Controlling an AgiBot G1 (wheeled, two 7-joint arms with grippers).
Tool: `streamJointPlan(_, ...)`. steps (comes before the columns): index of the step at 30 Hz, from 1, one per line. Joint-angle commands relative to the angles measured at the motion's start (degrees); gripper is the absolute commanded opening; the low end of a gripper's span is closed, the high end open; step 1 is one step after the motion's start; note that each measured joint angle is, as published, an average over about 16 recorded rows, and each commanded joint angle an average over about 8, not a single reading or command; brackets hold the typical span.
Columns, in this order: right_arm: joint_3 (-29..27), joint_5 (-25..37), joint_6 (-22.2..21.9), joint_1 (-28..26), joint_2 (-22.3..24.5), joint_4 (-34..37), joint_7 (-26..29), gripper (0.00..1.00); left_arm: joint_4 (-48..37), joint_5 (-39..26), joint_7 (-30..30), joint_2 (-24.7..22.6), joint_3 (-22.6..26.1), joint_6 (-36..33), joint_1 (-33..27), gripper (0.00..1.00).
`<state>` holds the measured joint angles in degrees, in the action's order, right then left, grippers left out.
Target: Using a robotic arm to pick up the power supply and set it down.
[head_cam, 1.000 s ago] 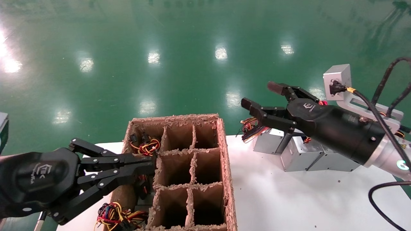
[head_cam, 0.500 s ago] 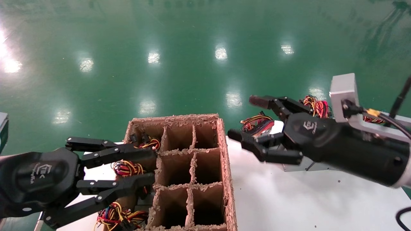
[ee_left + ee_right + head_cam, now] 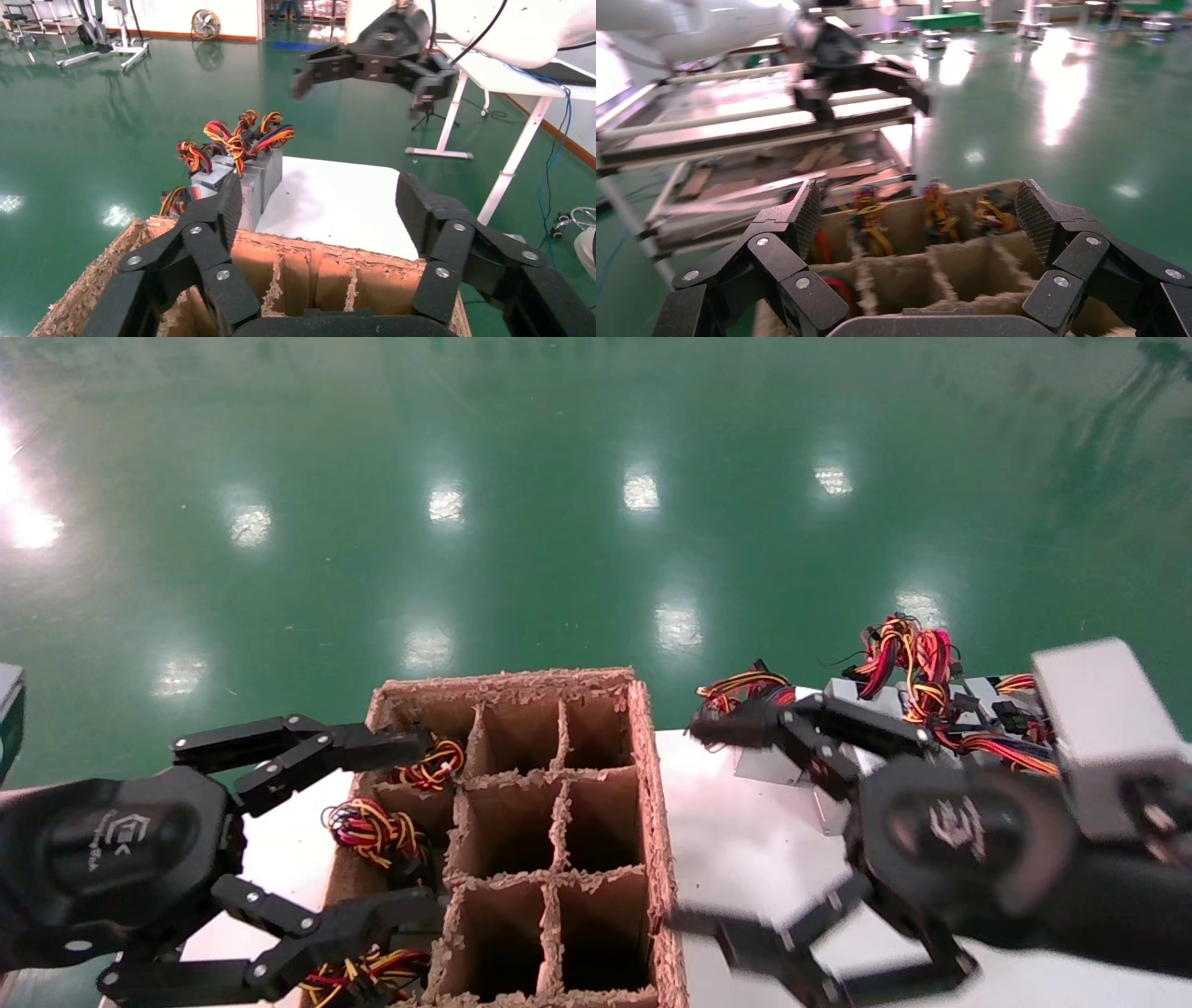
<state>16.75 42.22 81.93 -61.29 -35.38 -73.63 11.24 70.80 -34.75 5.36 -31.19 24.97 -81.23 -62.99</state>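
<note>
Several grey power supplies [image 3: 261, 175] stand together at the back right of the white table [image 3: 736, 840], their red, yellow and black wire bundles [image 3: 908, 654] sticking up. My right gripper [image 3: 703, 826], on the robotic arm with the grey camera block [image 3: 1103, 728], hangs open and empty in front of them, next to the cardboard box [image 3: 643, 784]. From its own wrist view this gripper [image 3: 919, 217] faces the box's compartments [image 3: 947, 260]. My left gripper [image 3: 414, 826] is open wide over the box's left column and holds nothing.
The divided cardboard box [image 3: 316, 260] has wire bundles [image 3: 377, 826] in its left column; the middle and right compartments look dark. Green floor lies beyond the table's far edge. Metal racks [image 3: 772, 126] stand behind the left arm.
My right gripper swung slightly up and across from above the power supplies to a spot beside the box. The left gripper's fingers spread from nearly shut to wide open.
</note>
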Motion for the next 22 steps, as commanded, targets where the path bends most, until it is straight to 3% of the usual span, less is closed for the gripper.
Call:
streamJointPlan(1,-0.5,-0.2,2.6,-0.2,0.2,0.0,-0.3,1.0,0.0,0.0,0.0,0.0,0.0,0.0,0.0,1.0)
streamJointPlan(7,-1.3,-0.6,6.2,-0.4,0.6,0.1,-0.8,1.0,0.0,0.0,0.0,0.0,0.0,0.0,0.0,1.0)
streamJointPlan(22,-0.9,-0.6,4.6,-0.4,0.5,0.1,-0.6,1.0,0.0,0.0,0.0,0.0,0.0,0.0,0.0,1.0)
